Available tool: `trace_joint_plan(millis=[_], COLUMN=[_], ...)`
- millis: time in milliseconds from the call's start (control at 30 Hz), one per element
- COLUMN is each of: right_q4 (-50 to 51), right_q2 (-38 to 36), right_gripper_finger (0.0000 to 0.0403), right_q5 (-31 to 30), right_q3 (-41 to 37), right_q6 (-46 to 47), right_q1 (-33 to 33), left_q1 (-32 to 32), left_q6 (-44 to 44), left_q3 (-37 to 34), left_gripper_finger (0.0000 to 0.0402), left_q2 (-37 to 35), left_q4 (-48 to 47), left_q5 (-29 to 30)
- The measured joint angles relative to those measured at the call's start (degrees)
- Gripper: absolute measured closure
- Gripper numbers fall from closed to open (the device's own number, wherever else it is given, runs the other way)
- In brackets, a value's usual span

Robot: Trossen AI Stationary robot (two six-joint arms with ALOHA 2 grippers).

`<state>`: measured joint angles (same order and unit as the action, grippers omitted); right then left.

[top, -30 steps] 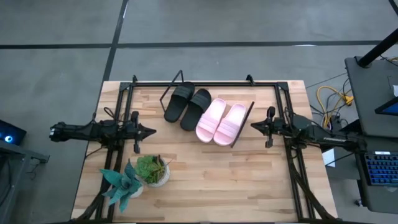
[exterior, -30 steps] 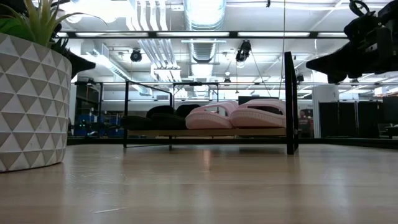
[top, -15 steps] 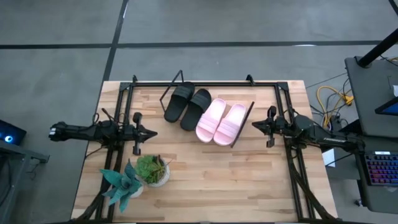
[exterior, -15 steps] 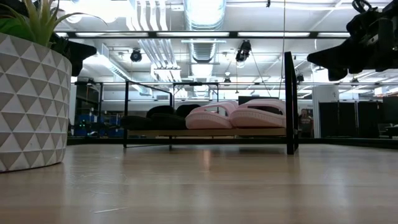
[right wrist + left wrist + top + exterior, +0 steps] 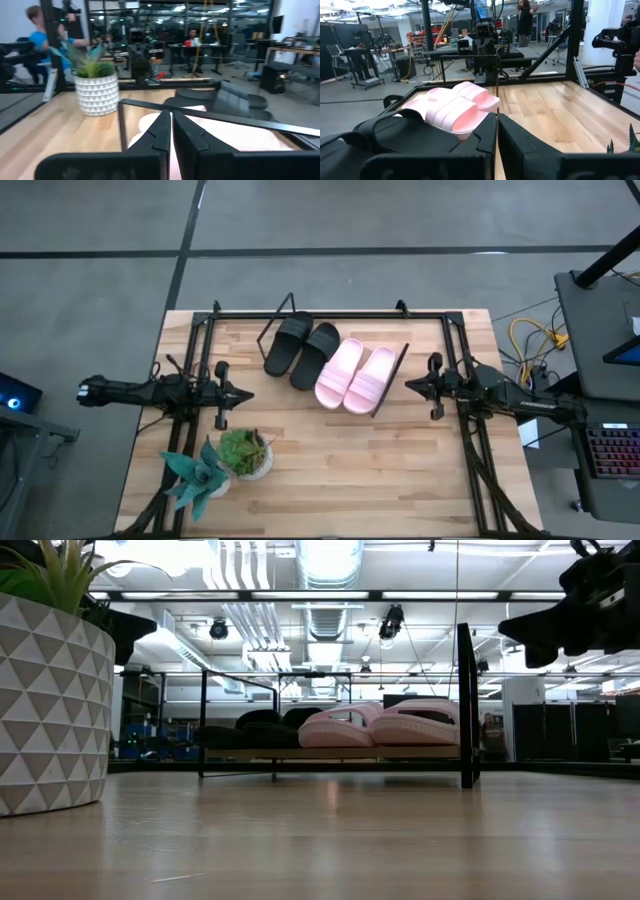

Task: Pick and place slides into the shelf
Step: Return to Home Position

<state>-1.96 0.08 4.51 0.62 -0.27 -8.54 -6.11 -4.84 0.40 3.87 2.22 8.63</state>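
Note:
Two black slides (image 5: 300, 350) and two pale pink slides (image 5: 357, 375) lie side by side, soles down, on the shelf (image 5: 385, 390), a light-wood board on a thin black wire frame at the table's far middle. The low view shows the same row: black slides (image 5: 240, 730), pink slides (image 5: 385, 726). My left gripper (image 5: 247, 392) hovers left of the shelf, shut, holding nothing. My right gripper (image 5: 407, 383) hovers just right of the shelf, shut and empty. In the left wrist view the pink slides (image 5: 455, 102) lie beyond my shut fingers.
Two potted plants stand at the table's near left: a green one in a white patterned pot (image 5: 245, 453) and a teal succulent (image 5: 197, 472). Black frame rails (image 5: 330, 313) run along the table's far edge and sides. People show in the room beyond.
My left gripper has stayed almost still. The right gripper has stayed close to the shelf's right end. The slides and shelf have not moved.

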Motion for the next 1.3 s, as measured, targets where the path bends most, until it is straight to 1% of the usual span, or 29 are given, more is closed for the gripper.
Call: trace_joint_plan(millis=[133,1300], right_q4=[0.06,0.2], right_q2=[0.51,0.83], right_gripper_finger=[0.0394,0.0394], right_q5=[1.94,1.45], right_q3=[0.0,0.0], right_q6=[1.56,1.77], right_q1=[0.0,0.0], left_q1=[0.0,0.0], left_q6=[-0.01,-0.04], left_q3=[-0.02,-0.11], left_gripper_finger=[0.0402,0.0402], left_q2=[0.4,1.35], left_q4=[0.0,0.62], left_q5=[0.0,0.17])
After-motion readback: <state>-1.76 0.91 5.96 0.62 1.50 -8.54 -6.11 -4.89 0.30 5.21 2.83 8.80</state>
